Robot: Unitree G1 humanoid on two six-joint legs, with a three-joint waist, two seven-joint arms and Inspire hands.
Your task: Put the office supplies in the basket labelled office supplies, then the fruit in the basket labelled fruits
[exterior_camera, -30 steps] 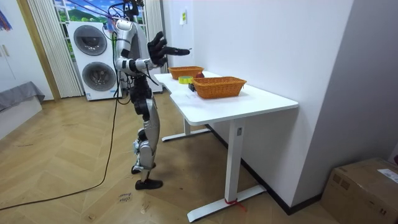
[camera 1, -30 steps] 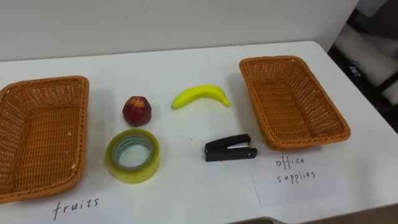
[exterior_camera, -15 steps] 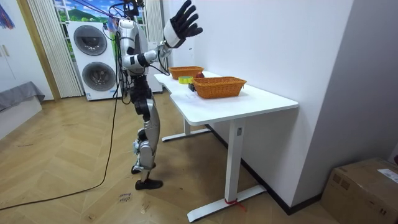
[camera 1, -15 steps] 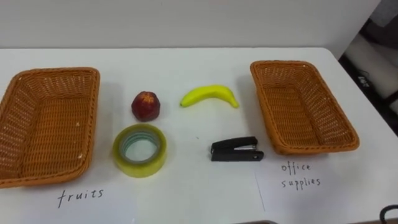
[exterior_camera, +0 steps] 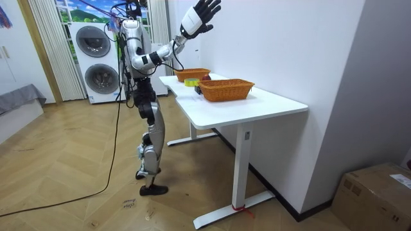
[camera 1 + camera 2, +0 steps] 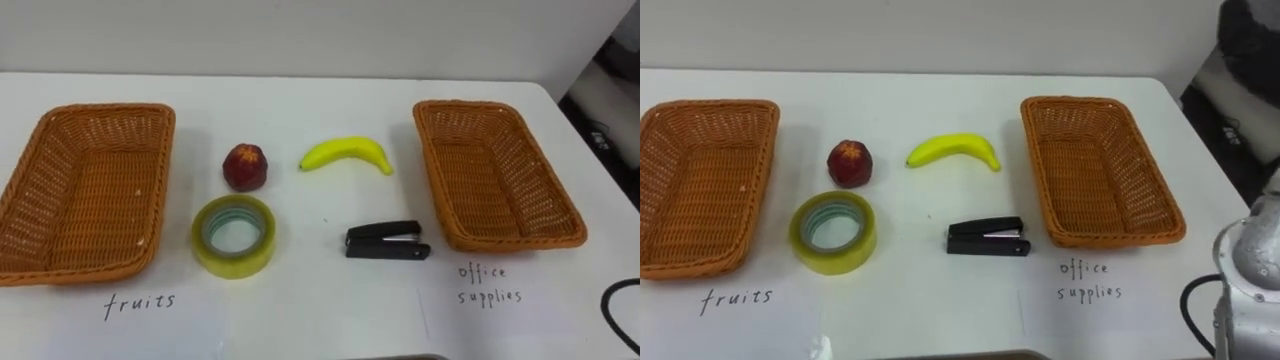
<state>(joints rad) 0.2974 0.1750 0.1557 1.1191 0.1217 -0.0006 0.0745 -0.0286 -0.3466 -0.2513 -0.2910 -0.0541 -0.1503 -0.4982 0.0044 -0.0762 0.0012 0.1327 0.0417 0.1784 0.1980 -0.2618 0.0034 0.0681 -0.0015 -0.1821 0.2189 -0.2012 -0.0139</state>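
Right hand (image 5: 204, 13) raised high, well above the table (image 6: 320, 90) in the room view, fingers spread straight, holding nothing. Your robot stands at the table's edge, facing it

Nothing is sorted yet and both baskets are empty. By its label, the left basket (image 6: 90, 190) is for fruit and the right basket (image 6: 495, 175) for office things. Four items lie on the table between them, none touching:
- apple (image 6: 245, 166), back left
- banana (image 6: 347, 154), back centre, right of the apple
- tape (image 6: 235, 236), just in front of the apple
- stapler (image 6: 387, 241), in front of the banana, near the right basket's front corner

Step, as I read it: the very start, with the first pick not begun. Your next move calls for bringing that hand down and forward over one item. The stapler lies closest to the right basket, so it looks the sensible first reach. It is low and flat, so close the fingers across its narrow sides. Mind the basket wall on the lift
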